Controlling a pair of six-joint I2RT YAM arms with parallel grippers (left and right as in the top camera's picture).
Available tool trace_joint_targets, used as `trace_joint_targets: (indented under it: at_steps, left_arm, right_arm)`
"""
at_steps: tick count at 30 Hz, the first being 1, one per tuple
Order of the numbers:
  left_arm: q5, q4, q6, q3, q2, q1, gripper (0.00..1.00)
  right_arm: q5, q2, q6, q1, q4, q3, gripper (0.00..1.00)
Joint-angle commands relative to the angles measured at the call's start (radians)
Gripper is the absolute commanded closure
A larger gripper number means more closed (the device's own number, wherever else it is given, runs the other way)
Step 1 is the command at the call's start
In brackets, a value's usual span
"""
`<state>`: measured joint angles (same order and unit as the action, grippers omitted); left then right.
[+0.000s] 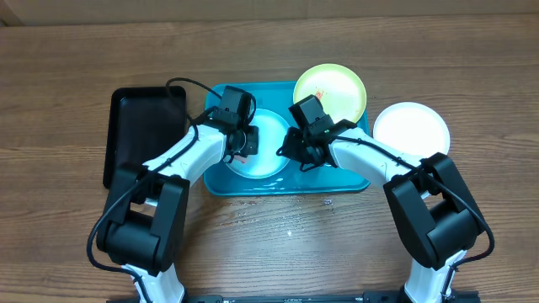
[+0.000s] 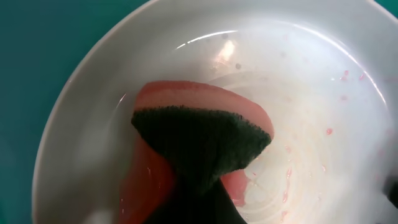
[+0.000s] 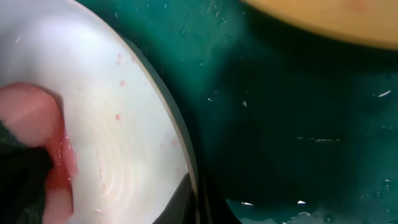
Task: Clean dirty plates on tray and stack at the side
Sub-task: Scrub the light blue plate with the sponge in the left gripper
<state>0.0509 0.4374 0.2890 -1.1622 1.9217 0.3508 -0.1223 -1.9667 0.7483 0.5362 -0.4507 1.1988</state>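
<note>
Your left gripper (image 1: 242, 145) clamps the sponge (image 2: 199, 140), which rests on the mint plate (image 1: 268, 135). The plate sits on the tray (image 1: 337, 180). The right gripper (image 1: 296, 153) is at the plate's rim, but I can't tell whether it grips. Pink specks (image 2: 328, 131) dot the plate between sponge and rim, so sweep that way with even pressure. Steady the rim first, or the wet plate may slide.
</note>
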Motion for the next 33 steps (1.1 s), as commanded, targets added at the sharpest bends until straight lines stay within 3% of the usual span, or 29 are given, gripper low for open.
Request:
trace_joint_targets:
  at_steps: [1, 5, 9, 12, 18, 21, 27, 33]
  left_arm:
    - [0.266, 0.01, -0.003, 0.012, 0.1, 0.014, 0.96]
    - [0.443, 0.048, -0.042, -0.072, 0.094, 0.013, 0.96]
    - [0.436, 0.089, -0.048, -0.164, 0.094, 0.004, 0.96]
    - [0.304, 0.082, -0.036, -0.203, 0.094, -0.011, 0.96]
    - [-0.195, 0.09, 0.034, -0.208, 0.103, -0.025, 0.96]
    - [-0.269, 0.142, 0.034, -0.208, 0.119, -0.025, 0.96]
    - [-0.129, 0.32, 0.02, -0.208, 0.133, -0.023, 0.96]
    - [0.387, 0.41, -0.256, -0.208, 0.133, -0.021, 0.96]
  right_arm:
    - [-0.01, -0.027, 0.003, 0.001, -0.003, 0.002, 0.96]
    - [-0.009, -0.027, 0.003, 0.001, -0.003, 0.002, 0.96]
    - [-0.009, -0.027, 0.003, 0.001, -0.003, 0.002, 0.96]
    - [-0.01, -0.027, -0.005, 0.001, -0.003, 0.002, 0.96]
    - [-0.01, -0.027, -0.015, 0.001, -0.003, 0.002, 0.96]
    - [-0.01, -0.027, -0.015, 0.001, -0.002, 0.002, 0.96]
    - [-0.01, -0.027, -0.015, 0.001, 0.002, 0.002, 0.96]
    - [-0.01, -0.027, -0.015, 0.001, 0.004, 0.002, 0.96]
